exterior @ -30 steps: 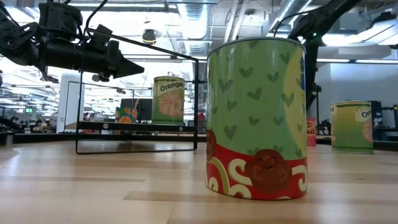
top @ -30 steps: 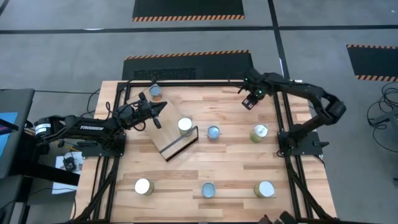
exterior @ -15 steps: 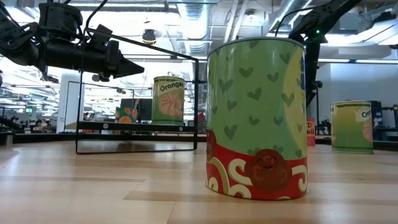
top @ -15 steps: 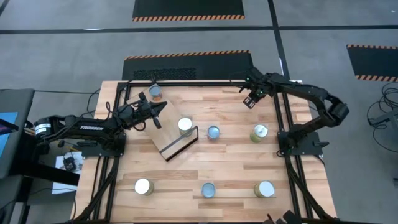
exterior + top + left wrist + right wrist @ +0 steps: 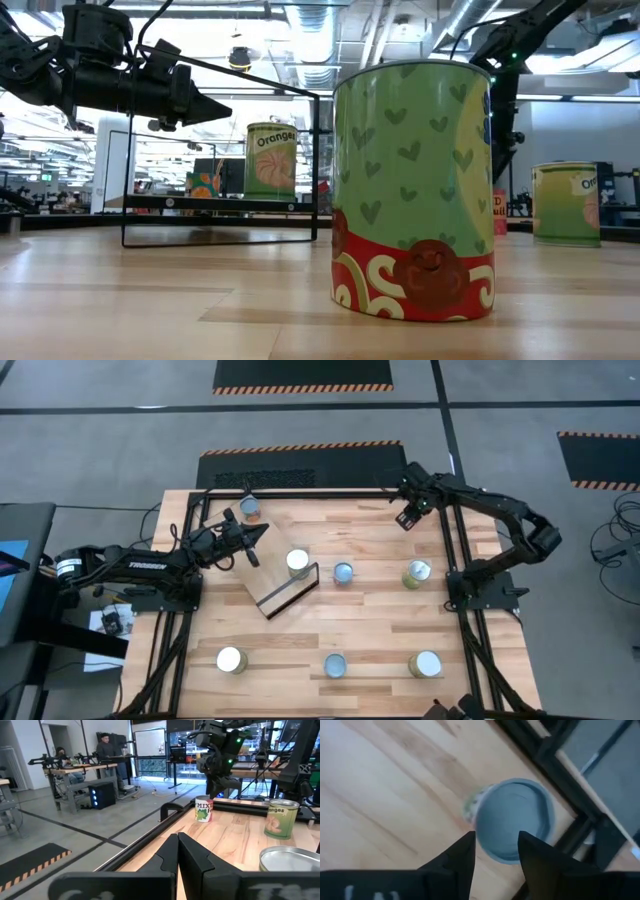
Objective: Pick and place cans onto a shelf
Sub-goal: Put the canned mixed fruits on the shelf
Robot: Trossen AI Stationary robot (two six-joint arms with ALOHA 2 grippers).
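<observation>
My right gripper [image 5: 405,520] hangs open, pointing steeply down, over a silver-topped can [image 5: 515,820] that stands on its base at the table's far right edge; the left wrist view shows this gripper [image 5: 218,787] above that can [image 5: 203,809], apart from it. In the high view the gripper hides the can. The shelf [image 5: 280,585], a pale plywood panel with a dark frame, stands left of centre, and two cans stand on its board [image 5: 220,203]. My left gripper [image 5: 258,535] is shut and level above the shelf's board.
Other cans stand upright on the table: middle [image 5: 343,572], right [image 5: 417,574], and three along the near edge [image 5: 231,659], [image 5: 335,666], [image 5: 426,664]. A black frame rail [image 5: 445,550] runs along the table's right side. People sit at benches [image 5: 107,750] beyond.
</observation>
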